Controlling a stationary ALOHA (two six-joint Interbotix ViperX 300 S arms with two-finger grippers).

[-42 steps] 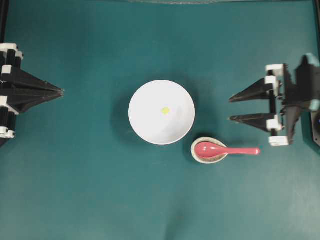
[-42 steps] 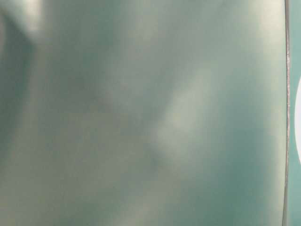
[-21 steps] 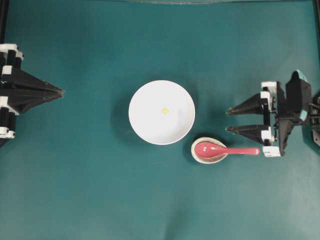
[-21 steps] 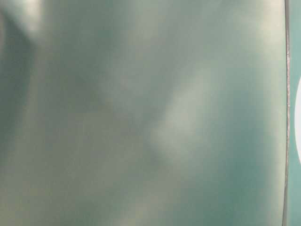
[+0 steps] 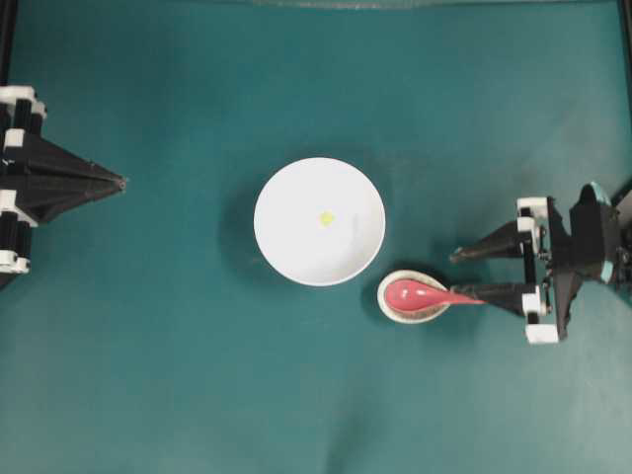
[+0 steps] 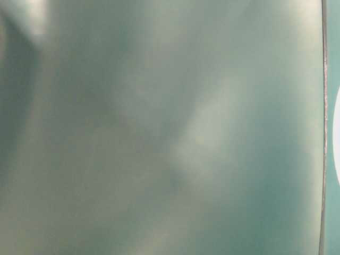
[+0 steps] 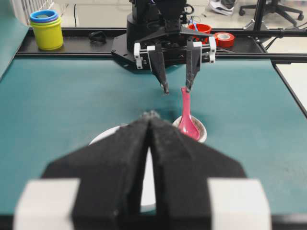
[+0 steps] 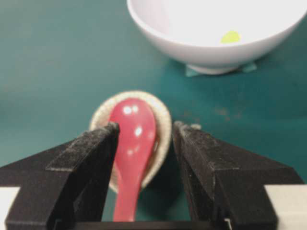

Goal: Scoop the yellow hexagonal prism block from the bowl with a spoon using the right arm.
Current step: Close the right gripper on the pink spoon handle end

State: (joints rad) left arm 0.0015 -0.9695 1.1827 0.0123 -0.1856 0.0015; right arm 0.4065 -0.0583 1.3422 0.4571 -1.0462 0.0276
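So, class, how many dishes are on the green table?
2: the white bowl at the centre, and the small speckled dish just beside it toward the right gripper, under the spoon. None looks hidden.

Teal table (image 5: 178, 375), white bowl (image 5: 296, 252), speckled dish (image 5: 387, 305)

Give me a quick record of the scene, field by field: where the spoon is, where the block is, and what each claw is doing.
spoon: pink-red spoon, scoop resting in the small speckled dish, handle pointing toward the right claw
block: yellow block lying inside the white bowl
right claw: right claw open, one finger above the spoon handle, not yet closed on it
left claw: left claw shut, holding nothing, parked at the left edge, away from the bowl
table: teal surface
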